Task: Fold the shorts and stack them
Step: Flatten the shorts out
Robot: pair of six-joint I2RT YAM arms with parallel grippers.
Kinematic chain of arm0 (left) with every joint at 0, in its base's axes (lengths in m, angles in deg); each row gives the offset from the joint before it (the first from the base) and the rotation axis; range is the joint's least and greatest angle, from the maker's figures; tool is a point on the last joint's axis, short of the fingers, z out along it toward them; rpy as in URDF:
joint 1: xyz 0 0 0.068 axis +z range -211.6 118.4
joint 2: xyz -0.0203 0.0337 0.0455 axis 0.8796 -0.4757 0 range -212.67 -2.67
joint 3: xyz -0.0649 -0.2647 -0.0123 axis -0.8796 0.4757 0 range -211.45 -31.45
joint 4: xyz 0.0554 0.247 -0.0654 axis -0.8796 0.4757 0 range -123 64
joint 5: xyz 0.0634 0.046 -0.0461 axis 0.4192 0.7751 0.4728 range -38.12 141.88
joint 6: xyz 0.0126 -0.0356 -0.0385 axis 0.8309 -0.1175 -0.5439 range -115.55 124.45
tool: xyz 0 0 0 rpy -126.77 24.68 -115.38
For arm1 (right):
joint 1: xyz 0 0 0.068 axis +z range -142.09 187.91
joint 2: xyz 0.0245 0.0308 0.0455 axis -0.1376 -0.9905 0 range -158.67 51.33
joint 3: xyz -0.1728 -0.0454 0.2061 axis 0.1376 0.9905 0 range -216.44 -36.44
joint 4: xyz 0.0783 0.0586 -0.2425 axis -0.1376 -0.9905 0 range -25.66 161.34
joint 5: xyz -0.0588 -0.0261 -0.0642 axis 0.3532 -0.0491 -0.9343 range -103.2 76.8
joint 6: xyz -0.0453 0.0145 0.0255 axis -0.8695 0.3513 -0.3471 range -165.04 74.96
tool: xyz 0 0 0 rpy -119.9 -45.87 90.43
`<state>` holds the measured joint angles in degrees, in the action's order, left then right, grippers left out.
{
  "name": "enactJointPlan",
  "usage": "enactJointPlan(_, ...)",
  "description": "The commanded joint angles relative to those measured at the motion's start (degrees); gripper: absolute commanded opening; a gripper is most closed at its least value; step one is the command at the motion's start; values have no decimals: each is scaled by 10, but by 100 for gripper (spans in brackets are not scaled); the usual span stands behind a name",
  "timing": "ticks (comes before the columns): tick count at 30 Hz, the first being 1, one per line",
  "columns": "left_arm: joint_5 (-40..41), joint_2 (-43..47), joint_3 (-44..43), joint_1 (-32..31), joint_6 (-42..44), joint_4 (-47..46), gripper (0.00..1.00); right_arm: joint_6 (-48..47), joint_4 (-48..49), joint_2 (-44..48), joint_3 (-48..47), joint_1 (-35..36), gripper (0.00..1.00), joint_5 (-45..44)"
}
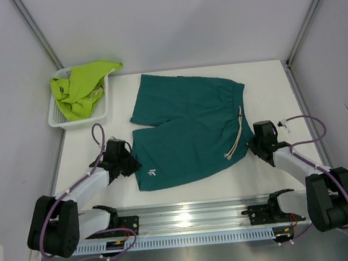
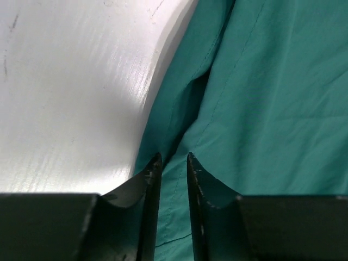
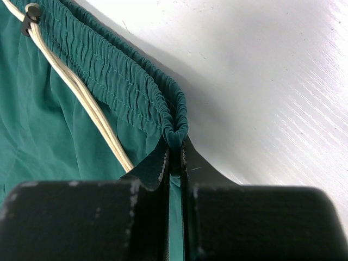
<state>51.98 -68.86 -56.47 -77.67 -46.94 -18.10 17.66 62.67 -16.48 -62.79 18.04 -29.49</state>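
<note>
Teal shorts (image 1: 186, 129) flat, unfolded, mid-tabletop (image 1: 268, 83). Right gripper (image 3: 174, 147) clenched on waistband corner; left gripper (image 2: 173, 157) slightly open at leg hem. First fold not yet made. Lime shorts (image 1: 82, 87) draped over basket (image 1: 58, 121). Both folds and stacking left.

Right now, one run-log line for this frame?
stage: fold not started | teal shorts spread flat | left gripper slightly open at leg hem | right gripper shut on waistband corner | lime shorts in basket
</note>
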Motion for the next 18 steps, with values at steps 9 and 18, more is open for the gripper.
enactJointPlan(9,22,-12,-42,-4,57,-26,37,-13,20,4,4,-3,0,-19)
enactJointPlan(18,3,-97,-55,-8,96,-76,33,-19,31,-4,4,-3,0,-6)
